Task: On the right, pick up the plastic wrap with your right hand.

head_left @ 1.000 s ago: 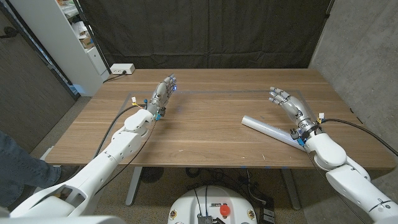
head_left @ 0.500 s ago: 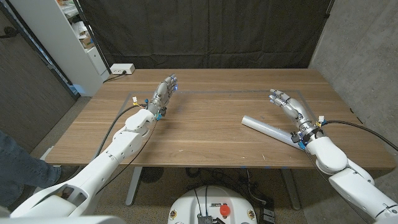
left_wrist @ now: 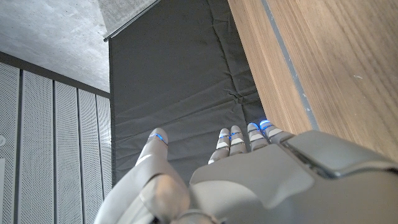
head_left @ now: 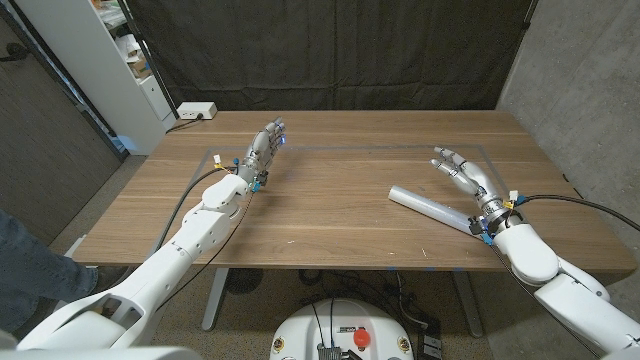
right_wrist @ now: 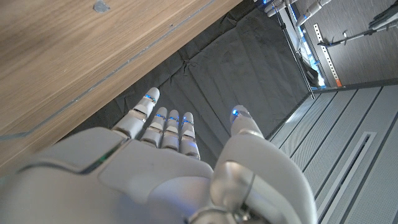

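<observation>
Plastic wrap [head_left: 432, 208]: white roll lying near bench [head_left: 330, 215] front edge. Right hand [head_left: 465, 176]: fingers spread, empty, just beside roll. Left hand [head_left: 262, 150]: empty, fingers straight, toward far edge.

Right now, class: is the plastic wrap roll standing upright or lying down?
Lying down. In the head view the roll lies flat along the table, beside the open right hand, which is not touching it.

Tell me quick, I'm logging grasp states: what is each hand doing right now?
Left hand: open, holding nothing.
Right hand: open, fingers spread, not yet on the plastic wrap.
</observation>
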You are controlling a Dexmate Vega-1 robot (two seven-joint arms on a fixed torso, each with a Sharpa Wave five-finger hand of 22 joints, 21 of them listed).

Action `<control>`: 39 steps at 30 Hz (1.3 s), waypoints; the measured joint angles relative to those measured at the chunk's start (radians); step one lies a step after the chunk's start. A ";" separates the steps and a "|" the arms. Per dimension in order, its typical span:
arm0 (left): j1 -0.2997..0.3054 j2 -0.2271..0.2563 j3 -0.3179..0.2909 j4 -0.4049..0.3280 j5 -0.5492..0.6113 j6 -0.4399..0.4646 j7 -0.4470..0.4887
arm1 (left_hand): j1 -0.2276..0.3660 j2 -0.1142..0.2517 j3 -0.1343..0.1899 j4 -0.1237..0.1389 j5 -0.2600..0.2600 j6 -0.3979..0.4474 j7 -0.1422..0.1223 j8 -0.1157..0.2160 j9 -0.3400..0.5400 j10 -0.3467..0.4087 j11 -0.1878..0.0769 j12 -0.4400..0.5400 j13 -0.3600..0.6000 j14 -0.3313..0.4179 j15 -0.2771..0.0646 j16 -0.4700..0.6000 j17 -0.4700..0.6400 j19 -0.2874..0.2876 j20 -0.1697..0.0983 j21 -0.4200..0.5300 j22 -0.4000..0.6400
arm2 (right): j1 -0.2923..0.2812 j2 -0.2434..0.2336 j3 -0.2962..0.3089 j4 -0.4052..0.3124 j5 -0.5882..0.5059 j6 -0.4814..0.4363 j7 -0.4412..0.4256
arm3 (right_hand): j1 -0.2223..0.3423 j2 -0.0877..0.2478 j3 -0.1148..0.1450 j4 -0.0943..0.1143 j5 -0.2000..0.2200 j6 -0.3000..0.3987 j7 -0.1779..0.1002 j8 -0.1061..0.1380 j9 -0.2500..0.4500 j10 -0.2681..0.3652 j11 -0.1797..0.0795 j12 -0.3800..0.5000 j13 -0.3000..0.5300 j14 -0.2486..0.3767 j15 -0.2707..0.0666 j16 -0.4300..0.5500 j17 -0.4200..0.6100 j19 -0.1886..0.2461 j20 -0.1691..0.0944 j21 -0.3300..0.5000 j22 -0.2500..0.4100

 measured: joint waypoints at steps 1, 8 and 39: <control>-0.001 -0.001 0.001 0.002 0.000 0.000 -0.001 | 0.000 0.000 0.000 0.000 0.000 0.000 0.000 0.000 0.000 0.000 0.000 0.000 0.000 0.000 0.000 0.000 0.000 0.000 0.000 0.000 0.000 | -0.002 -0.002 -0.001 -0.003 -0.011 -0.007 -0.009 | 0.006 0.004 0.000 0.000 0.000 0.000 0.000 0.000 0.000 0.000 0.000 0.000 0.000 0.000 0.000 0.000 0.000 0.000 0.000 0.000 0.000; -0.005 -0.003 0.003 0.007 0.000 0.000 -0.003 | 0.000 0.000 0.000 0.000 0.000 0.000 0.000 0.000 0.000 0.000 0.000 0.000 0.000 0.000 0.000 0.000 0.000 0.000 0.000 0.000 0.000 | -0.023 -0.029 -0.004 -0.027 -0.036 -0.025 -0.034 | 0.011 -0.001 0.004 -0.004 0.000 0.000 0.000 0.000 0.000 0.000 0.000 0.000 0.000 0.000 0.000 0.000 0.000 0.004 0.004 0.000 0.000; -0.003 0.000 0.015 -0.013 0.007 0.016 -0.001 | 0.004 0.004 0.000 0.000 0.000 0.000 0.000 0.000 0.000 0.004 -0.004 0.000 0.000 0.000 0.000 0.000 0.000 -0.005 0.005 0.000 0.000 | -0.039 -0.101 -0.066 -0.047 -0.194 -0.065 -0.150 | 0.030 -0.020 0.006 -0.010 0.005 -0.001 -0.016 0.000 0.000 0.014 -0.014 0.000 0.005 0.030 -0.016 0.000 0.000 0.042 -0.005 0.008 0.000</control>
